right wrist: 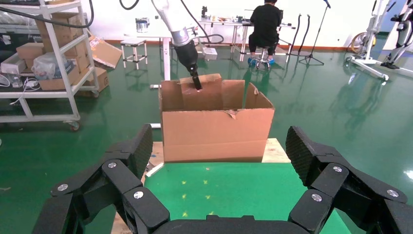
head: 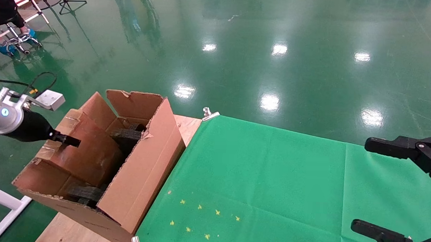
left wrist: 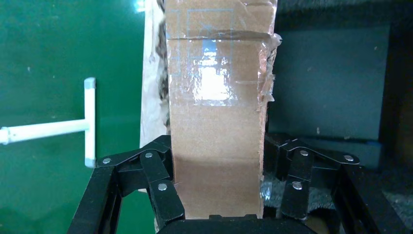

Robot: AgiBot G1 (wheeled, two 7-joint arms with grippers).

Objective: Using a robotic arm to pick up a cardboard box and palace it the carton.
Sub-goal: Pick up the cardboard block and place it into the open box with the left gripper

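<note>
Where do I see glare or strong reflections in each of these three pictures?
Head view: ceiling lamps mirror as white spots on the glossy green floor. Left wrist view: a bright glare patch sits on the clear tape of the cardboard box. Right wrist view: a bright glare spot on the floor at the right edge; the carton looks matte.

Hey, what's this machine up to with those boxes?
The robot's left tool is clamped on a small taped cardboard box and holds it inside the open top of the big carton, which stands at the end of the table beside the green cloth. Black foam pieces sit inside the carton. The right tool waits open over the cloth, holding nothing.
</note>
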